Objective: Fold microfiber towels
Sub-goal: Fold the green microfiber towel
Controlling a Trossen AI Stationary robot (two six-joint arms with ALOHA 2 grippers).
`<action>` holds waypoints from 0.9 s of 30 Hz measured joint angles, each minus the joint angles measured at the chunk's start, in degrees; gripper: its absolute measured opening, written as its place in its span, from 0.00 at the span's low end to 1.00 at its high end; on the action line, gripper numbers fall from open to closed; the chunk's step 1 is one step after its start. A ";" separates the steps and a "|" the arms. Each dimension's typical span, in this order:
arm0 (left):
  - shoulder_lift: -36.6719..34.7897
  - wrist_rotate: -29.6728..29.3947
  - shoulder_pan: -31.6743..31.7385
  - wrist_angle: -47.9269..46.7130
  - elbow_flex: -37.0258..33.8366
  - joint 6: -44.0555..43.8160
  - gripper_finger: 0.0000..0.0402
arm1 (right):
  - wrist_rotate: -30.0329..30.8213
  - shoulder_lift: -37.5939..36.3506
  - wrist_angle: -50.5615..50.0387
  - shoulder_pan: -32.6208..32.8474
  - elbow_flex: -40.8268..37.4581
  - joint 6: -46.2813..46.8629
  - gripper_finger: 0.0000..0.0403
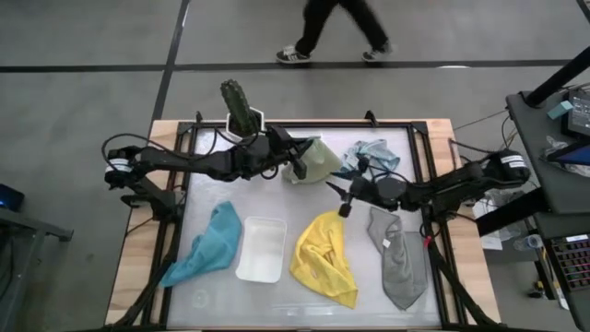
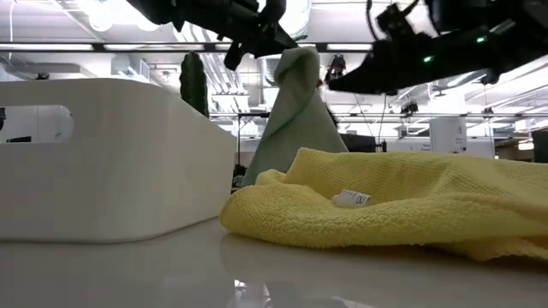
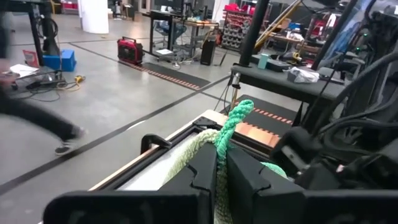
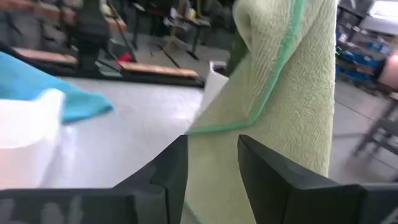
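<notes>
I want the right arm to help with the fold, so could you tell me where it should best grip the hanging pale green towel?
Probably the lower free corner. The left gripper pinches the pale green towel by its top, so it hangs in a cone widening downward. The right gripper, open, faces a loose green-trimmed edge; coming level from that side and closing over this edge looks easiest.

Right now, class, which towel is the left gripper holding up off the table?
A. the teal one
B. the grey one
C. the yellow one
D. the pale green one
D: the left gripper is shut on the pale green towel, which hangs from it in the low view, while the yellow towel, grey towel and teal towel lie flat.
</notes>
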 joint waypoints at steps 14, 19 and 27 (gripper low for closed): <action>-0.39 0.13 -1.77 -0.40 0.00 0.01 0.02 | 2.38 7.37 4.27 -1.87 8.03 1.82 0.31; -0.41 0.24 -2.64 -0.40 0.00 0.01 0.02 | 2.63 7.60 4.33 -3.21 9.02 2.04 0.30; -0.63 0.63 -2.80 -0.61 0.00 1.52 0.02 | -1.15 6.96 2.87 -3.22 8.92 -0.01 0.05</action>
